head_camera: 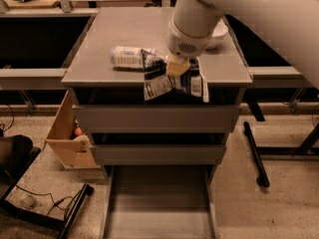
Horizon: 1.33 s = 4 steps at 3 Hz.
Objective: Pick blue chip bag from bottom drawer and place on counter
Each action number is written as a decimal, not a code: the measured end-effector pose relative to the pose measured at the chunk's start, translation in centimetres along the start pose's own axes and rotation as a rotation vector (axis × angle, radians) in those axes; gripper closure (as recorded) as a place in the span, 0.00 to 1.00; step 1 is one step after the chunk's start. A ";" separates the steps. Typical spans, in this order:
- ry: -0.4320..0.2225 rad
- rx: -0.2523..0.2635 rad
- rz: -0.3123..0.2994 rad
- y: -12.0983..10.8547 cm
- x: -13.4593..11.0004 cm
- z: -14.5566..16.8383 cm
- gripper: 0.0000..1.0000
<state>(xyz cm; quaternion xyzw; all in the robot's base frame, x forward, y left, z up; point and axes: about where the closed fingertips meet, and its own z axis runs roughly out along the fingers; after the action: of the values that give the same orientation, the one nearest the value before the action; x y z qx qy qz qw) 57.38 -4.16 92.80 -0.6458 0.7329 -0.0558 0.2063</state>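
My gripper [178,67] is shut on the blue chip bag [162,81] and holds it in the air over the front edge of the counter [99,49]. The bag is dark blue with white printed panels and hangs down across the counter's lip. The white arm comes in from the upper right and ends in the gripper. The bottom drawer [159,203] stands pulled open below, its grey floor bare. The two upper drawers are shut.
A clear plastic bottle with a white label [130,57] lies on the counter just left of the bag. A white bowl [218,34] sits at the counter's back right. A cardboard box [67,138] stands on the floor left of the cabinet.
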 end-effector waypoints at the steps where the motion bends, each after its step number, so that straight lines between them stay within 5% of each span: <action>1: -0.042 0.135 -0.004 -5.3 -2.1 -5.6 1.00; 2: -0.042 0.135 -0.004 -5.3 -2.1 -5.6 1.00; 3: -0.053 0.219 -0.068 -9.6 -3.4 -6.1 1.00; 4: -0.059 0.331 -0.226 -17.3 -7.1 -3.9 1.00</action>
<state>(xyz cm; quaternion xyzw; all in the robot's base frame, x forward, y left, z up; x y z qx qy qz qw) 72.43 -0.76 104.04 -0.6827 0.6300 -0.1794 0.3237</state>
